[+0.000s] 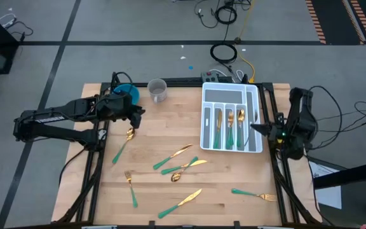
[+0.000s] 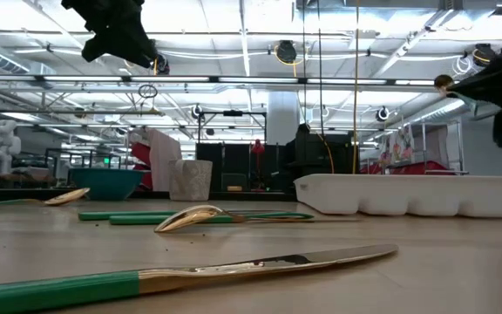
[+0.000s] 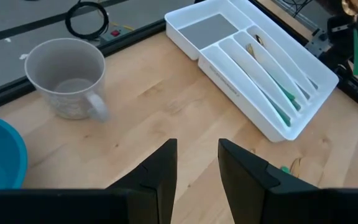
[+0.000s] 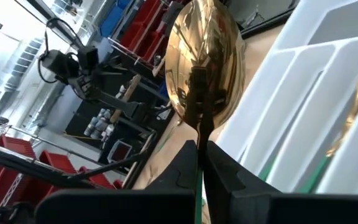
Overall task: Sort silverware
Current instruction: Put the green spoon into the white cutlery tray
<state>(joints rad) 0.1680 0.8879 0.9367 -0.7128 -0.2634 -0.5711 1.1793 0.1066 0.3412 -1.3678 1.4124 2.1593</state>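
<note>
A gold spoon [image 4: 202,62] fills the right wrist view, clenched by its neck in the right gripper [image 4: 201,163] at the right edge of the white tray [image 1: 208,121]. The left gripper [image 3: 196,163], fingers apart and empty, hovers left of the tray near the mug [image 1: 158,90]. Other silverware [image 1: 182,166] lies in front of the tray.

One white tray [image 1: 208,119], one mug [image 1: 158,90], one blue bowl [image 1: 128,93], several gold-and-teal utensils [image 1: 172,158].
</note>
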